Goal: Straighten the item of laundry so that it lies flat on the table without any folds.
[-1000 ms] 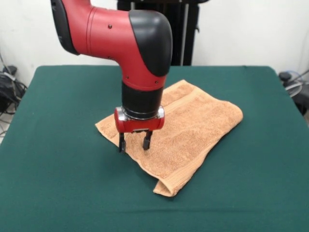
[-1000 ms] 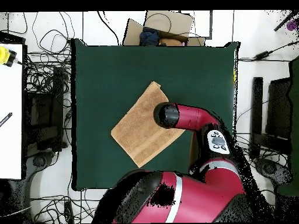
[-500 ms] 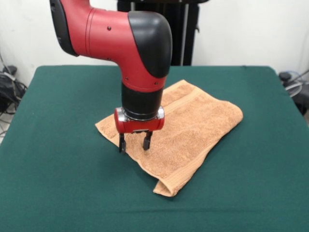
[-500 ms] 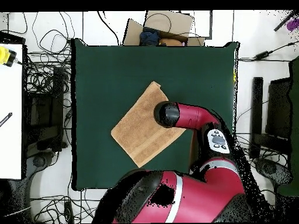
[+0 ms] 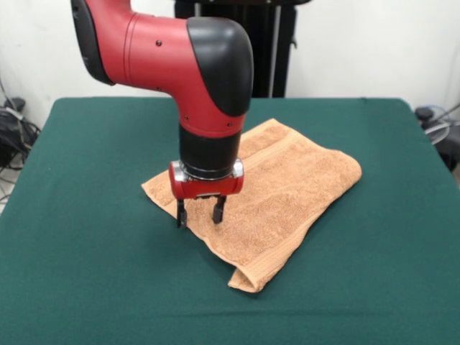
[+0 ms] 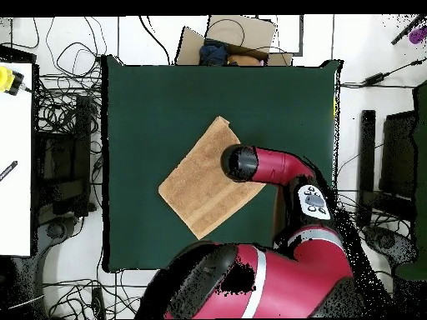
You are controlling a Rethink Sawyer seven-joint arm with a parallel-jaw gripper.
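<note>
Bright, even light from above fills both views. The bench (image 5: 86, 280) shows flat green with no glare. A faint, soft shadow sits under the towel's (image 5: 287, 187) folded front edge. Small highlights gleam on the arm's (image 5: 154, 50) glossy red shell. Front view is crisp throughout; the white wall behind reads evenly lit.

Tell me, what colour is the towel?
Light orange-tan towel, clearest in the front view.

Orange-tan terry towel (image 5: 287, 187) lies folded double near the middle of the dark green table (image 5: 86, 273), turned diagonal. Woven border bands run along its edges, and the near corner shows two layers, slightly lifted.
</note>
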